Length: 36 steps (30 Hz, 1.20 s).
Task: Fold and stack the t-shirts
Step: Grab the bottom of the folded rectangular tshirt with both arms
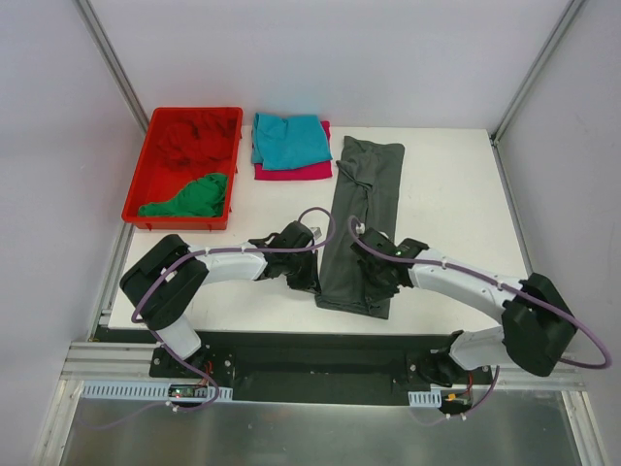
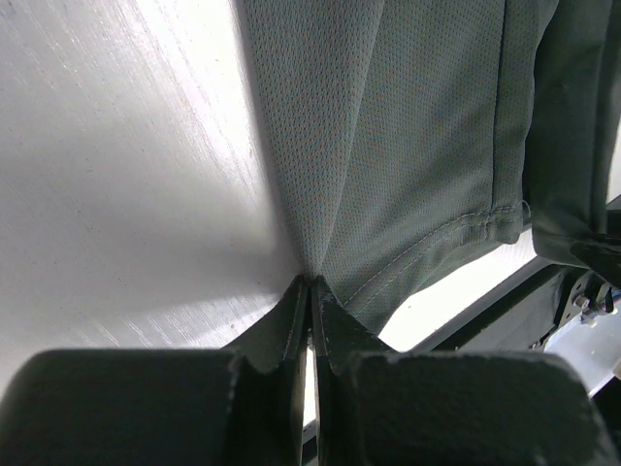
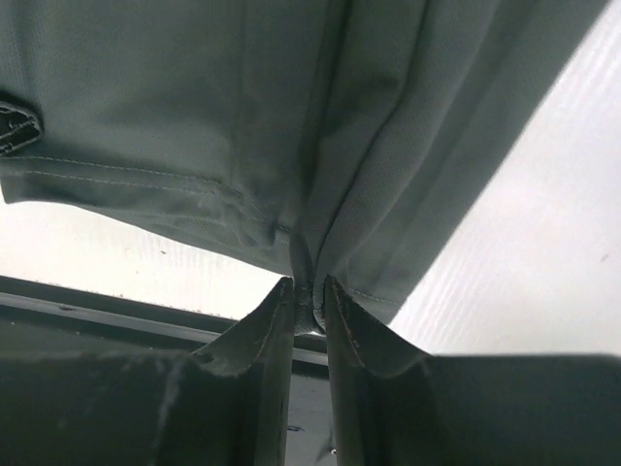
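Observation:
The dark grey t-shirt (image 1: pixel 364 209) lies folded into a long narrow strip down the middle of the table, its hem at the near edge. My left gripper (image 1: pixel 312 283) is shut on the strip's near left corner, and the cloth (image 2: pixel 408 146) fans out from the pinch (image 2: pixel 312 283). On the near right corner my right gripper (image 1: pixel 374 283) is opening, a bunched fold of cloth (image 3: pixel 320 146) still between its tips (image 3: pixel 310 296). A teal t-shirt (image 1: pixel 289 139) lies folded on a magenta one (image 1: pixel 301 172) at the back. A green t-shirt (image 1: pixel 189 197) and a red one (image 1: pixel 189 136) lie crumpled in the bin.
The red plastic bin (image 1: pixel 133 206) stands at the back left of the white table (image 1: pixel 456 194). The table's near edge and the dark frame rail (image 1: pixel 320 354) run just under both grippers. Grey walls enclose the table on three sides.

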Tool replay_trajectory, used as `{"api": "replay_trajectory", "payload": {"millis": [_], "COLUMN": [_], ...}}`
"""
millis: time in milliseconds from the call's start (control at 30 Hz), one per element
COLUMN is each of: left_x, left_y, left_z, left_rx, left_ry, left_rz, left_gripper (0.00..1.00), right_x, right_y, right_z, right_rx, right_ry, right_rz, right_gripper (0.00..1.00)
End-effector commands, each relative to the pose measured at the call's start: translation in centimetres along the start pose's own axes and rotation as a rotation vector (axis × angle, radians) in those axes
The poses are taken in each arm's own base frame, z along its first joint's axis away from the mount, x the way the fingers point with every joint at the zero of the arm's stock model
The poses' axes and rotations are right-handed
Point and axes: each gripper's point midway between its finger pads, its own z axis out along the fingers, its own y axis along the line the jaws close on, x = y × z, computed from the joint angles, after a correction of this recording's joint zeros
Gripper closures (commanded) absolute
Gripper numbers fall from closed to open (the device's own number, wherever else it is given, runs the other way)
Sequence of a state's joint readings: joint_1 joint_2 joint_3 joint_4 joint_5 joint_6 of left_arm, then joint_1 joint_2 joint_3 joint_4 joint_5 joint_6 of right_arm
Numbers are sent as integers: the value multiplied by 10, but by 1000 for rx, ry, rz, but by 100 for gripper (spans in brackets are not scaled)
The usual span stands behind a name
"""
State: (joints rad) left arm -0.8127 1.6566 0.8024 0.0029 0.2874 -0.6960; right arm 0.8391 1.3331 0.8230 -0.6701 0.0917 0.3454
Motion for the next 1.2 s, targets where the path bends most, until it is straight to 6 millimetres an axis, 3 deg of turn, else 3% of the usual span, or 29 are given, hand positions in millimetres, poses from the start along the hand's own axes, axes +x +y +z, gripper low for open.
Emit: {"api": "replay_trajectory", "payload": {"millis": [0,167,300,467,567,767,833,933,1167], "left_x": [20,22,24,25,24,24,25,25,29], "left_y": [12,14,16,17,16,16,16,16,19], "left_z": [1,1,1,3,2,2,2,3,4], "left_rx": [-43,-48,-55,-56,-54,-55,-52,-51,-57], "left_ry": [57,60,64,71,71,67,70,77,88], "left_rz": [-12,-18,-25,-28,-28,-25,-26,-27,-43], "left_gripper": [100,100,100,100,100,100,100,100,100], "right_x": [-17,-15,-16,-26,-31,-29,-21,-7,26], "right_y": [26,65,82,84,66,-14,-30,-41,-28], "right_z": [0,-6,-18,-42,-49,-42,-36,-22,4], "right_rx": [-52,-206,-316,-407,-367,-118,-92,-94,-132], "right_ry": [-23,-18,-59,-203,-292,-397,-390,-336,-110], "right_rz": [-55,-123,-159,-195,-169,114,197,305,322], "right_gripper": [78,59,48,30,3,4,4,1,19]}}
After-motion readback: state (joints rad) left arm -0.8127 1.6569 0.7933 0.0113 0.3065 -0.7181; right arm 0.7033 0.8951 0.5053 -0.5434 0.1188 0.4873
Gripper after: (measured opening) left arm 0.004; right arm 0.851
